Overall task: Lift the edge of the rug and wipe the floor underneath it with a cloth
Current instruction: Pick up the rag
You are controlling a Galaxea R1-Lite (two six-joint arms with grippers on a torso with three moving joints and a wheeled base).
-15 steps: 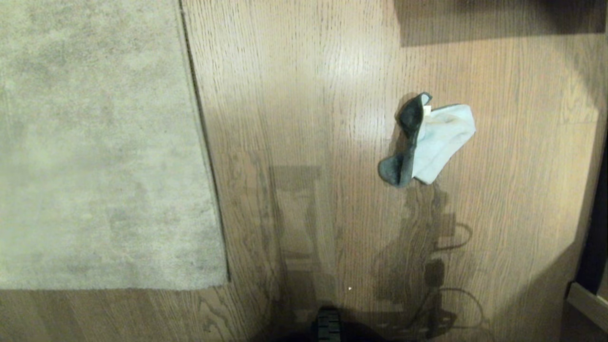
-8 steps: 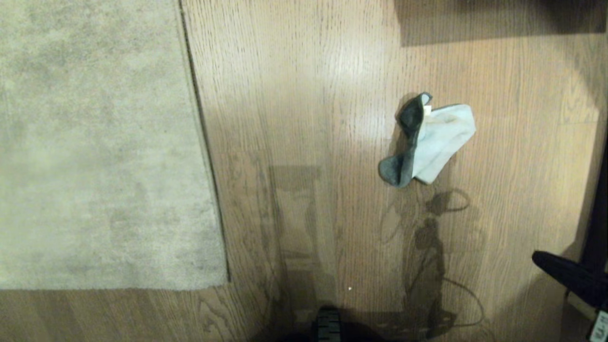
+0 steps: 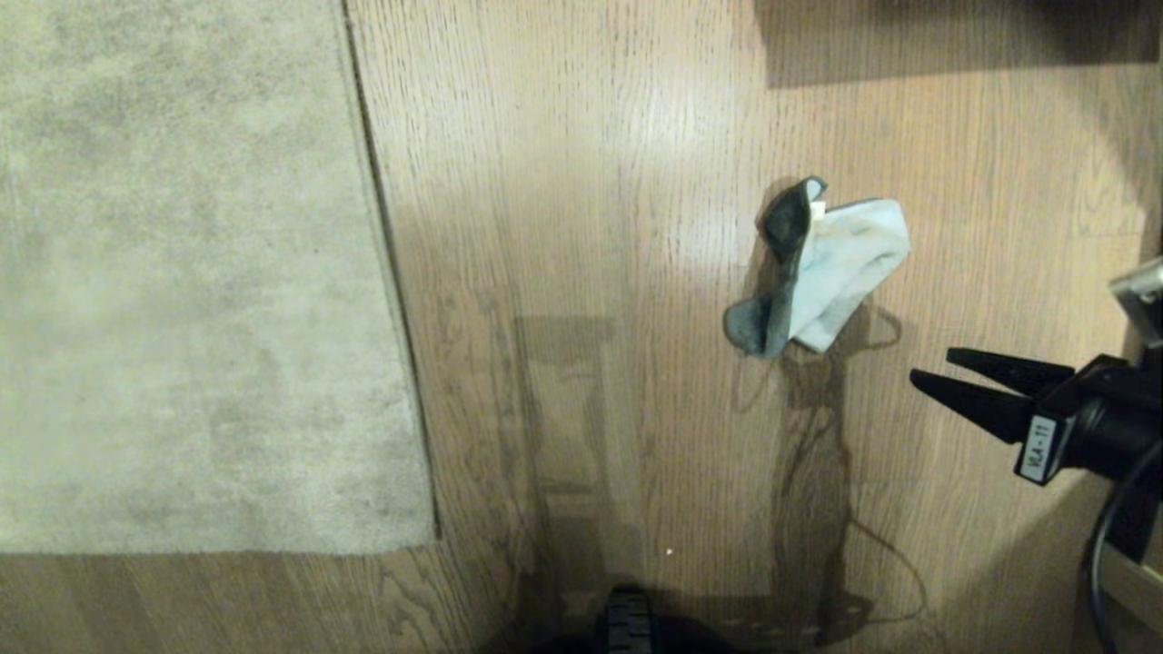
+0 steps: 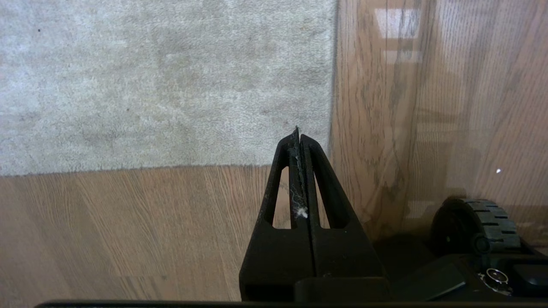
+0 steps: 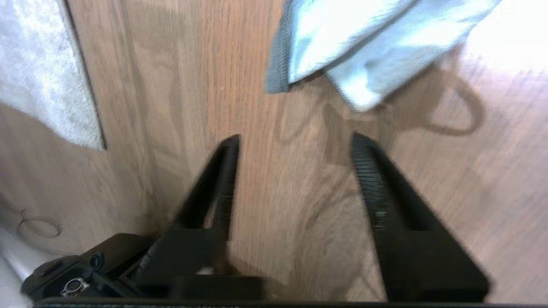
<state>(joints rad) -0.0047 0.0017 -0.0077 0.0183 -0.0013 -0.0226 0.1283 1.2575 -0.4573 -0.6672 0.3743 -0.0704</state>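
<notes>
The rug edge [image 3: 386, 272] runs straight down the left half of the head view to a square corner [image 3: 427, 540], lying flat on the wood floor [image 3: 563, 182]. The cloth [image 3: 822, 268], dark grey and pale bluish-white, lies crumpled on the floor at centre right. My right gripper [image 3: 931, 368] comes in from the right edge, open and empty, a short way from the cloth's near right side. In the right wrist view the cloth [image 5: 368, 51] lies just beyond the open gripper [image 5: 295, 143]. My left gripper [image 4: 298, 133] hangs shut above the rug corner [image 4: 329, 158], with lint stuck on its fingers.
A dark shadow band [image 3: 954, 41] lies across the top right. A dark furniture edge [image 3: 1136, 509] stands at the right border. My base wheel [image 3: 627, 622] shows at the bottom centre and again as a wheel [image 4: 475, 226] in the left wrist view.
My right arm has swung into the head view from the lower right and moved down toward the cloth, and its jaws have opened. The rug, the cloth and the left gripper have not moved.
</notes>
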